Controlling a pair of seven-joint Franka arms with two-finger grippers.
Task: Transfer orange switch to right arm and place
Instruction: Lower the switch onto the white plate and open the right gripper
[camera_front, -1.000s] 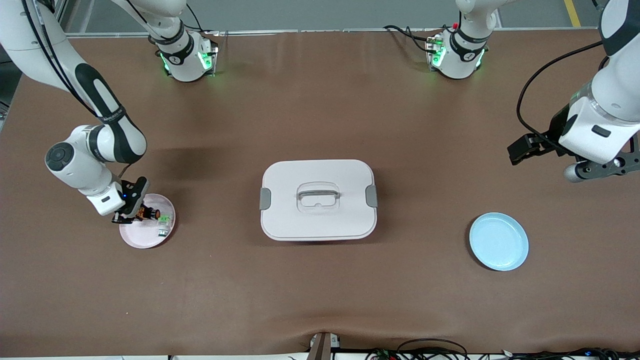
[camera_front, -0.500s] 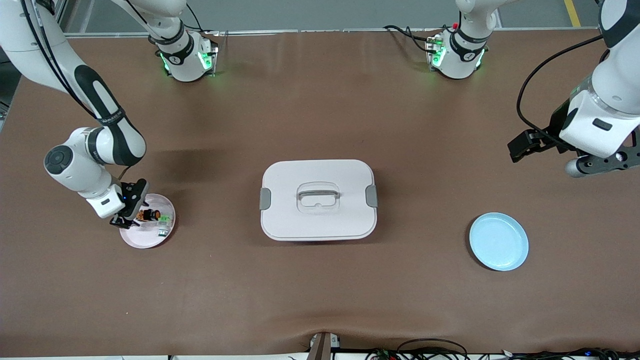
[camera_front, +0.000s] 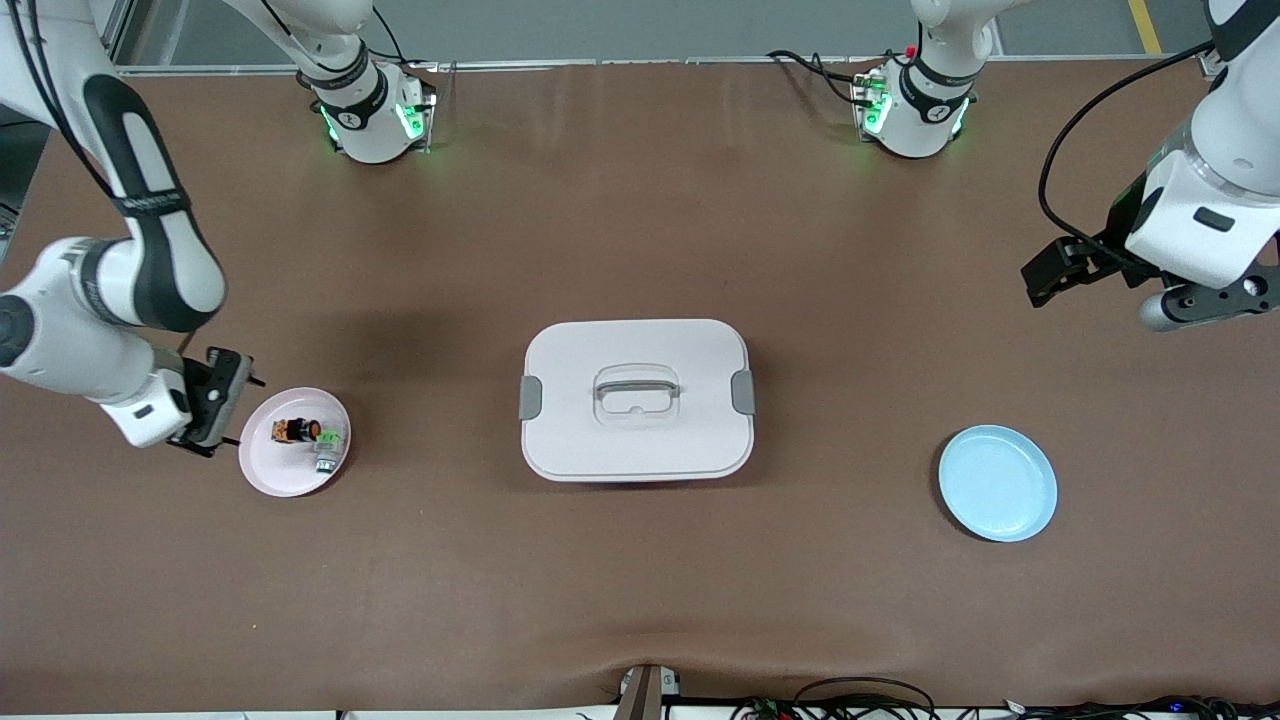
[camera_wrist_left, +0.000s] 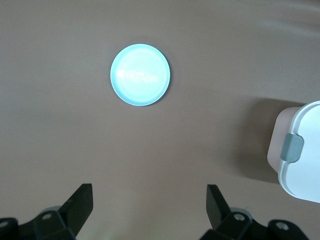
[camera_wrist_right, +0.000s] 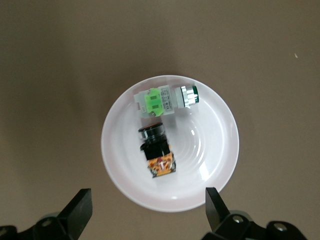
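The right gripper (camera_front: 212, 412), fingers apart and empty, hangs just beside the pink plate (camera_front: 262, 472) where the orange switch (camera_front: 293, 431) lies next to a green part (camera_front: 328, 440); placing looks done. The left gripper (camera_front: 1060, 272) waits, fingers apart, above the worktop (camera_front: 640, 200).

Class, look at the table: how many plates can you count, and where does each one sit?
2. The pink plate lies at the right arm's end of the table and holds the orange switch and a green-and-silver part. The blue plate lies bare toward the left arm's end. None seems hidden.
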